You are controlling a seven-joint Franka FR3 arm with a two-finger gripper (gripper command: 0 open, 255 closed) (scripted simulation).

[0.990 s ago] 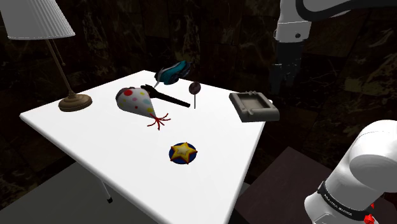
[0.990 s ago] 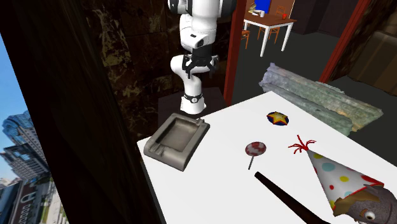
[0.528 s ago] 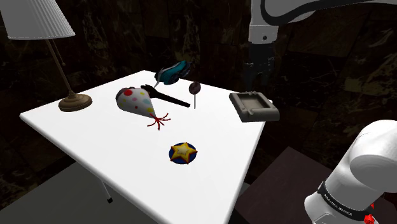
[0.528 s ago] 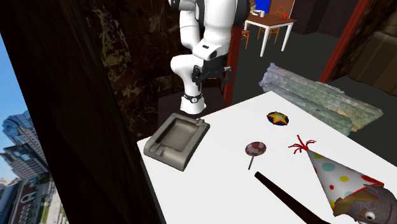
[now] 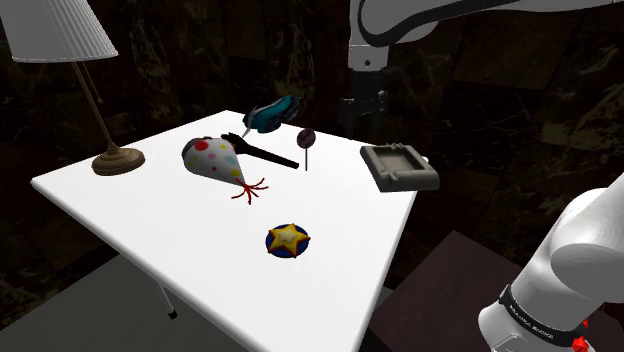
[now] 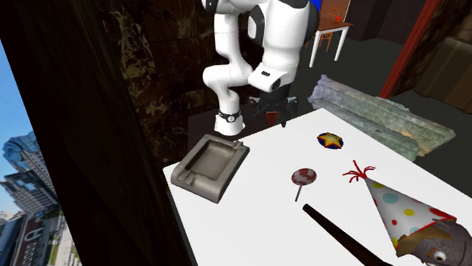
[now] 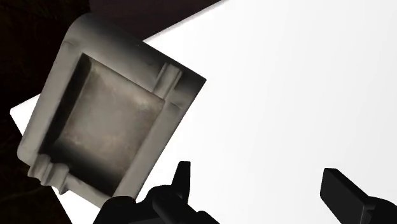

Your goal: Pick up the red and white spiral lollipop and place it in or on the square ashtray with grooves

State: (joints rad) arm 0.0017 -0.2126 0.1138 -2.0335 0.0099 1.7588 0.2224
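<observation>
The lollipop (image 5: 307, 139) has a dark red and white swirl head on a thin stick and stands near the table's far edge; it is also seen as lollipop (image 6: 304, 177). The grey square ashtray (image 5: 400, 166) with grooved rims sits at the table corner, shown as ashtray (image 6: 211, 165) and ashtray (image 7: 107, 122). My black gripper (image 5: 363, 118) hovers open above the table between the ashtray and the lollipop. In the wrist view the gripper (image 7: 261, 191) has its fingers (image 7: 181, 183) wide apart over bare white table beside the ashtray, holding nothing.
On the white table (image 5: 180, 215) lie a spotted party hat (image 5: 215, 160), a star badge (image 5: 288, 240), a black stick (image 5: 265, 152) and a teal object (image 5: 272, 113). A lamp (image 5: 110, 155) stands at the shoulder view's left. The table edge runs just beyond the ashtray.
The arm has swung toward the shoulder view's left, from beyond the ashtray's outer side to a spot over the table between ashtray and lollipop. The objects have not moved.
</observation>
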